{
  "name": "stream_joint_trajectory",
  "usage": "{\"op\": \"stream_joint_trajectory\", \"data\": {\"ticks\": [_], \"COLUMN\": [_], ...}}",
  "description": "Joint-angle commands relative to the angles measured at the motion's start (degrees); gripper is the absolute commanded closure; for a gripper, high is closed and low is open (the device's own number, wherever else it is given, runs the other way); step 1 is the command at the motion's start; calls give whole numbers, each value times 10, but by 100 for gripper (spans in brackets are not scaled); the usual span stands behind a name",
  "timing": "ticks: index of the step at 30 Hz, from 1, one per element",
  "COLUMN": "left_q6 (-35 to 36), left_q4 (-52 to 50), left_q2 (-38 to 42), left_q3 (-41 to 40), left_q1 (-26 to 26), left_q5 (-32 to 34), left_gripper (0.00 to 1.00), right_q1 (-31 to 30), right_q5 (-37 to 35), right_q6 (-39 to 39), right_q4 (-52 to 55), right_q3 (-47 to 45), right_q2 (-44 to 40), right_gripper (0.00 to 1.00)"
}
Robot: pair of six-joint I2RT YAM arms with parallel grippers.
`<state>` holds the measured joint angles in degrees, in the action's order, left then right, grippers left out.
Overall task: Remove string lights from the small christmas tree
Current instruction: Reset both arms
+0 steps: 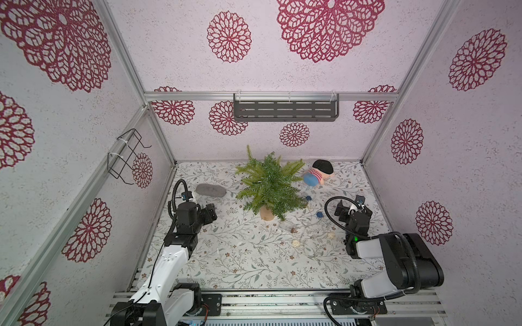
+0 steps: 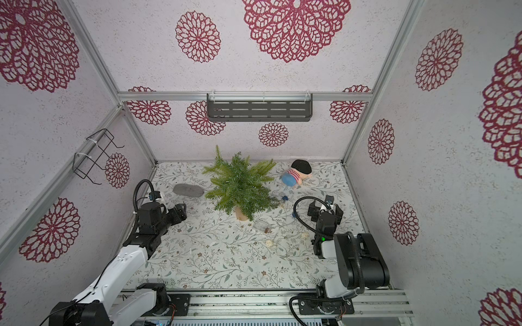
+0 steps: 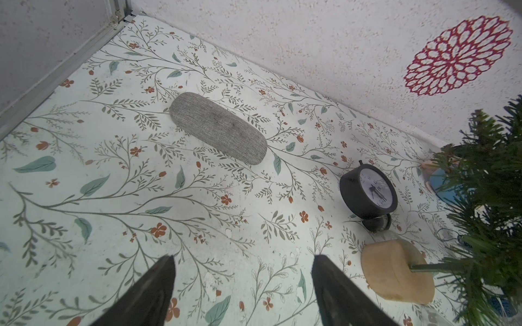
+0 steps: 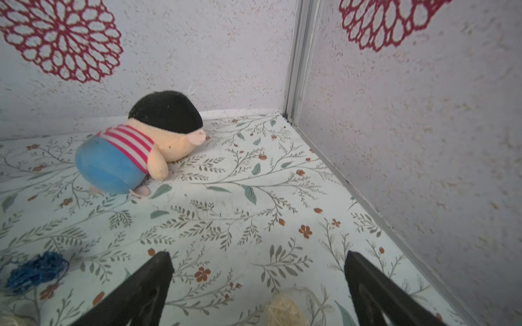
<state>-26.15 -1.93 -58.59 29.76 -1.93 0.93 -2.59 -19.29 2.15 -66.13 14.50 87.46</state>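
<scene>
Tree [image 1: 269,186]: stands mid-surface toward the back, with its tan base on the near side. In both top views its long axis runs from the base to the thin tip, which points at the back wall and slightly left. Whether it is upright or leaning cannot be told.
Lights [image 1: 308,225]: lie loose on the surface right of the tree. The blue balls are near its right branches, the clear box is just beside the base, and the cream balls are nearer the robot.
Left gripper [image 3: 244,258]: jaws wide, nothing between them, over bare surface left of the tree.
Right gripper [image 4: 258,254]: jaws wide and empty, right of the lights. One cream ball lies on the surface below it.
Surface [image 1: 240,268]: white, printed with leafy twigs and small red flowers.
Room: pale walls [image 1: 197,146] with red rosettes. A dark slotted shelf [image 1: 285,110] is on the back wall and a wire rack [image 1: 127,153] on the left wall.
Left wrist view only: a black clock [image 3: 368,194] near the tree base, which the branches hide in the top views. The grey case [image 3: 217,128] also shows closer here.
Right wrist view: the doll [image 4: 135,152] lies face down near the far right corner.
</scene>
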Motion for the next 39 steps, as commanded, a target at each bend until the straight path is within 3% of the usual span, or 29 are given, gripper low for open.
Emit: {"op": "stream_joint_trajectory", "data": {"ticks": [1, 5, 8, 10, 13, 16, 22, 31, 34, 39], "left_q6": [4, 37, 84, 112, 145, 162, 169, 167, 182, 184], "left_q4": [48, 46, 40, 58, 101, 166, 393, 541, 484, 644], "left_q2": [-7, -12, 5, 27, 52, 54, 0, -155, -170, -267], "left_q3": [-4, 8, 22, 19, -1, -44, -164, -149, -110, -138], "left_q1": [5, 5, 5, 7, 15, 33, 56, 75, 78, 91], "left_q5": [10, 36, 96, 157, 203, 188, 151, 102, 88, 84], "left_gripper": [19, 18, 13, 1, 3, 3, 3, 3, 3, 3], "right_q1": [6, 6, 3, 2, 1, 0, 1, 1, 1, 1], "right_q5": [14, 12, 5, 6, 4, 4, 3, 4, 3, 4], "right_q6": [10, 7, 5, 4, 2, 3, 3, 3, 3, 3], "right_q4": [-21, -44, -44, -39, -38, -32, -32, -31, -32, -32], "right_q3": [-3, -5, -7, -5, -5, -4, -4, -4, -4, -4], "right_q2": [0, 9, 7, 7, 6, 5, 5, 4, 5, 5], "right_gripper": [1, 1, 1, 1, 1, 1, 1, 1, 1, 1]}}
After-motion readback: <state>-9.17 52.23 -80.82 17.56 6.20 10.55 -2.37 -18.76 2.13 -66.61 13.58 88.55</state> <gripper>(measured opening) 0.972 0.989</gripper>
